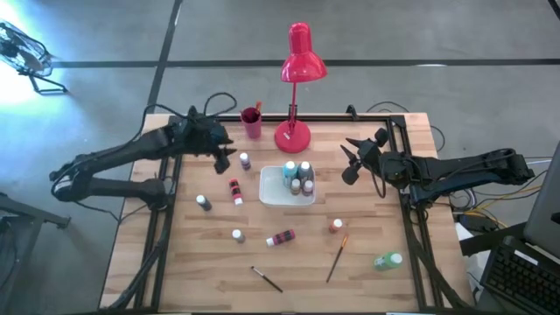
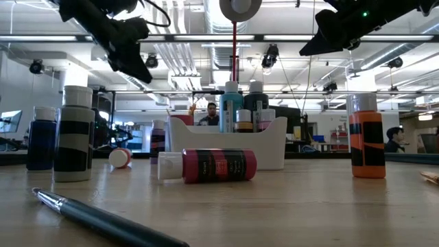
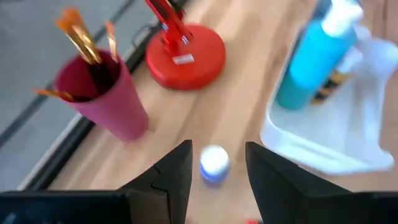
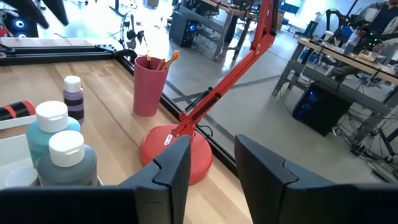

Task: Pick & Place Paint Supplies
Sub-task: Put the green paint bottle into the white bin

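Small paint bottles stand or lie scattered on the wooden table: a purple one (image 1: 245, 160), a red one (image 1: 235, 191), a red one on its side (image 1: 282, 237), an orange one (image 1: 336, 226) and a green one (image 1: 388, 260). Several more stand in the white tray (image 1: 273, 194). A brush and a pen (image 1: 267, 278) (image 1: 337, 258) lie near the front edge. My left gripper (image 1: 225, 157) hangs open above the table beside the purple bottle (image 3: 214, 165), which shows below the gap between its fingers. My right gripper (image 1: 348, 160) is partly open and raised, right of the tray, holding nothing.
A red desk lamp stands with its base (image 1: 291, 136) at the far edge, behind the tray. A red cup (image 1: 252, 121) holding brushes stands left of it. Black frame rails run along the table's sides. People and desks show in the room beyond.
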Available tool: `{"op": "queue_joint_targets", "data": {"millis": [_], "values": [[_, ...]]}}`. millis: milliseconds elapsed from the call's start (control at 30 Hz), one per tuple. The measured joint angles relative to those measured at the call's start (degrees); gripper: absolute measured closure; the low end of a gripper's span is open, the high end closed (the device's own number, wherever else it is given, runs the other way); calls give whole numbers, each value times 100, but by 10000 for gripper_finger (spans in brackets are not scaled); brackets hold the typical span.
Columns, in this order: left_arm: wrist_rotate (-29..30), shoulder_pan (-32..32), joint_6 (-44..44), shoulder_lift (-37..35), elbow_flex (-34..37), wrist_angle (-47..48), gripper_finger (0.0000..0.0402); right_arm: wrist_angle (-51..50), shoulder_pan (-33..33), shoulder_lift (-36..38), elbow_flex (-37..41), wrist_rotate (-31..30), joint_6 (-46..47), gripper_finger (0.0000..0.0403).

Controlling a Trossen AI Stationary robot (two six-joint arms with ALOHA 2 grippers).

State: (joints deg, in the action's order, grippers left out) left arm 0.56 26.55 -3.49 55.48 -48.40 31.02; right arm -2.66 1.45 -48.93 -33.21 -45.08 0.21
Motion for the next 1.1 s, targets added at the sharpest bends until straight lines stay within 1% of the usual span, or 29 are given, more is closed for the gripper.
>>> {"op": "queue_joint_targets", "data": {"millis": [100,233,367,467,500,567,633,733,800,967,1100], "values": [[0,-140,60,37,0,240,248,0,0,0,2,0,7,287],[2,-199,322,114,0,252,248,0,0,0,2,0,29,289],[5,-234,743,186,8,247,248,0,0,0,2,2,48,278],[28,-378,717,159,164,71,250,-1,2,0,1,13,-3,267],[48,-434,719,147,247,-57,252,-44,14,2,-15,75,-51,263],[59,-536,770,114,415,-366,254,-347,55,2,-181,430,-156,258],[63,-634,874,99,583,-702,255,-1185,69,-4,-608,980,-9,254],[70,-706,1081,99,820,-1118,255,-2963,68,-180,-1580,1851,828,252],[83,-703,1257,99,926,-1538,255,-4044,66,-423,-2220,2263,1235,255],[103,-724,1362,96,1221,-2950,255,-6420,230,-1312,-3650,2954,2370,269],[101,-728,1301,94,1299,-3741,255,-8408,579,-2164,-4428,3417,3590,274]]}}
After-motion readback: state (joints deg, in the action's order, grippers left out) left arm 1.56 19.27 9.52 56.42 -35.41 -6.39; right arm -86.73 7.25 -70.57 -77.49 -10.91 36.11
